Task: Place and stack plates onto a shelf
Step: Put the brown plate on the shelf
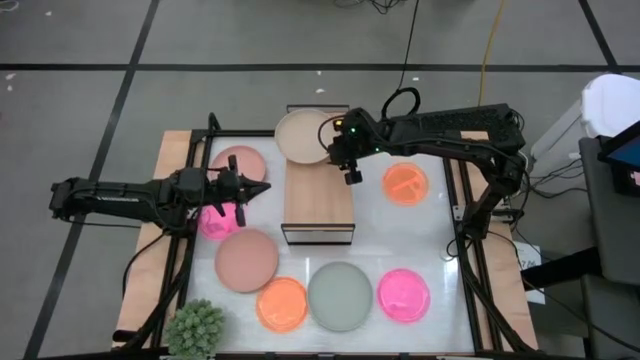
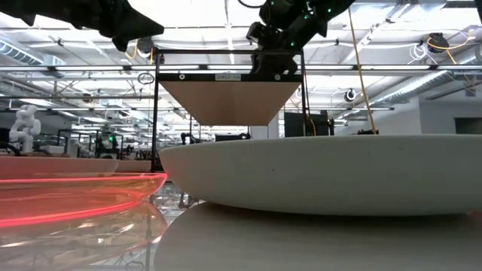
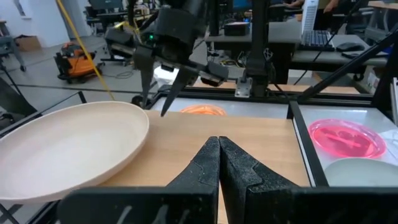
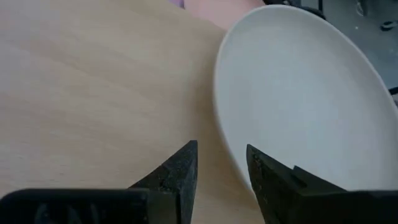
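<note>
Resting on the far end of the shelf (image 1: 318,200), the beige plate (image 1: 303,135) overhangs the board toward 11 o'clock, and the right arm's wrist covers part of its rim. The right gripper (image 1: 352,172) hangs over the shelf's 1 o'clock corner just beside that plate, fingers slightly spread with nothing between them. The left gripper (image 1: 238,196), fingers pressed together, hovers at 9 o'clock of the shelf and hides much of a hot pink plate (image 1: 218,221); a dusty pink plate (image 1: 240,165) lies beyond it. On the white table (image 1: 420,235), an orange plate (image 1: 405,183) sits at 3 o'clock, while a second dusty pink plate (image 1: 246,260), another orange plate (image 1: 282,304), a pale green plate (image 1: 340,295) and a second hot pink plate (image 1: 404,295) curve round the near side. A spiky green plant ball (image 1: 196,327) is cut off at the table's 7 o'clock corner. Grey floor surrounds the table; the low view shows a hall with ceiling lights behind.
</note>
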### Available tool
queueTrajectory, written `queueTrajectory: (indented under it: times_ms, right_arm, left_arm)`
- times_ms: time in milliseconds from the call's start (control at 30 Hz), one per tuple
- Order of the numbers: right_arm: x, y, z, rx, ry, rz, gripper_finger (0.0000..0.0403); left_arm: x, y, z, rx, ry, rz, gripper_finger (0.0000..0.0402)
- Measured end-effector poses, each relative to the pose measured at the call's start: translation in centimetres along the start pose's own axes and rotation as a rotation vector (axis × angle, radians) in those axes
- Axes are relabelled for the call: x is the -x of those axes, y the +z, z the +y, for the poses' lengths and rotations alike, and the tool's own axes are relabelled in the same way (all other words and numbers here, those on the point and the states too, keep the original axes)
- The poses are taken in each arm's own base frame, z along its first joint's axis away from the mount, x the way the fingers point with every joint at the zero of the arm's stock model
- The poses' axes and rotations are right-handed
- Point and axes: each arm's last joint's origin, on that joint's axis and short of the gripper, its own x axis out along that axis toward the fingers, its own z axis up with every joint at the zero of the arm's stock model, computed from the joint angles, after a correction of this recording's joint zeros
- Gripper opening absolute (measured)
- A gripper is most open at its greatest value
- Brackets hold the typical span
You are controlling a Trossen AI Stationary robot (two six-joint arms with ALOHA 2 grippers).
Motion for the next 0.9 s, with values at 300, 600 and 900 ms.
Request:
queueTrajectory:
  times_ms: [300,600,900]
  right_arm:
    - [-0.3,-0.9,-0.7,-0.001,-0.006,0.024,0.0046]
    - [-0.3,-1.0,-0.7,0.009,-0.001,0.034,0.0007]
    - [-0.3,-1.0,-0.6,0.018,0.0,0.041,0.0001]
  left_arm:
    - [0.0,0.1,0.0,-0.004,0.005,-0.005,0.0004]
    - [0.0,0.1,0.0,-0.002,0.008,-0.006,0.0004]
    - [0.0,0.1,0.0,-0.001,0.008,-0.005,0.0004]
